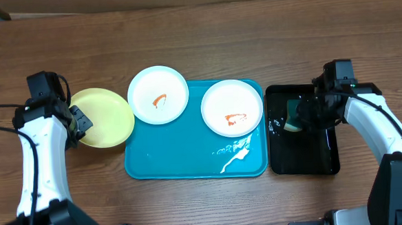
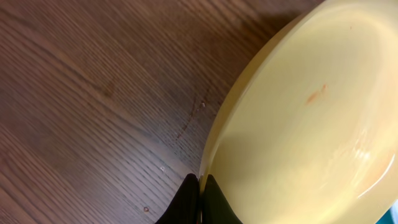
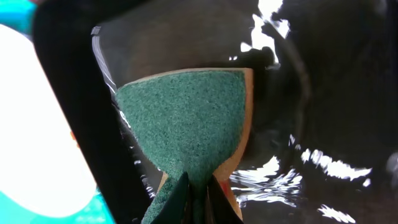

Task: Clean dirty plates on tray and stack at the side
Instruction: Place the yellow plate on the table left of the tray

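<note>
The turquoise tray [image 1: 183, 162] lies mid-table. Two white plates with orange-red smears rest on it: one [image 1: 158, 94] overhanging its back left rim, one [image 1: 232, 107] at its right. The pale yellow-green plate [image 1: 105, 116] is held up above the table left of the tray. My left gripper [image 1: 79, 122] is shut on that plate's left rim [image 2: 200, 180]; a faint orange mark shows inside the plate [image 2: 298, 130]. My right gripper [image 1: 304, 114] is shut on a green-topped sponge [image 3: 186, 118] over the black tray [image 1: 320, 158].
The black tray [image 3: 336, 93] right of the turquoise tray holds water that glints. White foam or spilled liquid [image 1: 234, 152] lies on the turquoise tray's front right corner. Bare wood table [image 2: 93, 93] surrounds both trays.
</note>
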Controlling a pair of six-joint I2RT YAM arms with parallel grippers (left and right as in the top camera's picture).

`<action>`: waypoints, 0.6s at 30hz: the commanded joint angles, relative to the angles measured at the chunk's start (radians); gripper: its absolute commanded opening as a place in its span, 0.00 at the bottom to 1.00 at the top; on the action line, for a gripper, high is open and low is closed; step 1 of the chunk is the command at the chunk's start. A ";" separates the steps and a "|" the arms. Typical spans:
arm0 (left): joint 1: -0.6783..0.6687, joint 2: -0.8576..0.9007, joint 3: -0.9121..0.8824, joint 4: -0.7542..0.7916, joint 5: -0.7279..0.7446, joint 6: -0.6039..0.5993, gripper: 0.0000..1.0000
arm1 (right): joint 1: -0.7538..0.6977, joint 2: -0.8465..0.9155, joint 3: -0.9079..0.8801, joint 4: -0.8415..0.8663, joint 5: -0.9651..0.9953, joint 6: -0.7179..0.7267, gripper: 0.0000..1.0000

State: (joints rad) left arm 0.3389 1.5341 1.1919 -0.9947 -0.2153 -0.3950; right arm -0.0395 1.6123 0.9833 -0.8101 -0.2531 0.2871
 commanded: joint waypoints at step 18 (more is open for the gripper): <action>0.309 0.127 0.020 0.056 0.190 -0.132 0.04 | 0.001 0.034 -0.146 0.086 0.065 -0.007 0.04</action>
State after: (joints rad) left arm 0.6453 1.6291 1.1919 -0.9337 -0.0551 -0.5064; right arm -0.0395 1.6321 0.8627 -0.7189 -0.2089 0.2874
